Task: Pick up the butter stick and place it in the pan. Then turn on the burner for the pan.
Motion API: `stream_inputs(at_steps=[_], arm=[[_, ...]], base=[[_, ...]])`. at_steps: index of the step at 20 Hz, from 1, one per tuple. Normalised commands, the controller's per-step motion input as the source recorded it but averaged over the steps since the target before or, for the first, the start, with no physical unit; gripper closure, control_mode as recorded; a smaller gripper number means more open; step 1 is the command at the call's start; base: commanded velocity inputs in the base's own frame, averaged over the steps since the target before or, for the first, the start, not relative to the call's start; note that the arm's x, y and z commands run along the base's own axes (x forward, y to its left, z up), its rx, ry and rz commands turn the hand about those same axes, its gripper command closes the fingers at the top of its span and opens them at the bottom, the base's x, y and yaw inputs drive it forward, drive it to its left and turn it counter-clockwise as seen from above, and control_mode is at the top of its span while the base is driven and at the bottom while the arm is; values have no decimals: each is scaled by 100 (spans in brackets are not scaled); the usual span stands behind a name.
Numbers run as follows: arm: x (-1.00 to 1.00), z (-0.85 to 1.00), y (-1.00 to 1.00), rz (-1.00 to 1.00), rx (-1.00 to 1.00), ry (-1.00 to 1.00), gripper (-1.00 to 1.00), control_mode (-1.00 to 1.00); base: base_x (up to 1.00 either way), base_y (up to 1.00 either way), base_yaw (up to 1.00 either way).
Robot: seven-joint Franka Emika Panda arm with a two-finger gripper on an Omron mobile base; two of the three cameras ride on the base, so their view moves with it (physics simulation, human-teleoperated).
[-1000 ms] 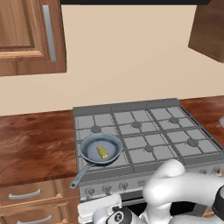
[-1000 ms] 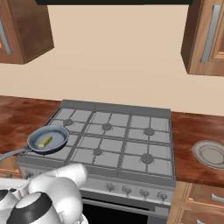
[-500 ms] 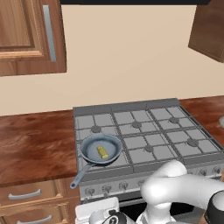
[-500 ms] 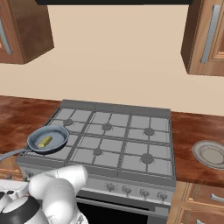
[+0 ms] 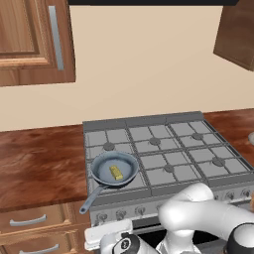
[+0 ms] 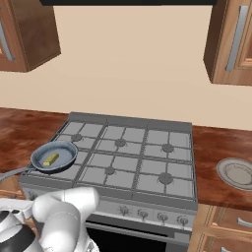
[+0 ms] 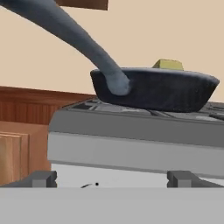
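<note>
The small yellow butter stick (image 5: pixel 116 172) lies in the round grey-blue metal pan (image 5: pixel 99 171); the gripper (image 7: pixel 112 178), jaws parted and empty, should align squarely on the front-left knob before twisting

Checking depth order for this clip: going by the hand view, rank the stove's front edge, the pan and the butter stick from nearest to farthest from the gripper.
1. Stove's front edge: just above the open gripper.
2. Pan: on the grate behind that edge, handle toward the camera.
3. Butter stick: inside the pan, peeking over its near wall.
</note>
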Motion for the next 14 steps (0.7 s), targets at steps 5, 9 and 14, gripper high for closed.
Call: stream_inputs(at_steps=[5, 9, 14], arm=[[10, -26, -5, 0, 2, 0, -100, -100], [17, -20, 0, 0, 1, 0, -100, -100], [14, -27, 0, 0, 1, -1, -100, -100]], base=[[0, 0, 0], [0, 0, 0], [0, 0, 0]])
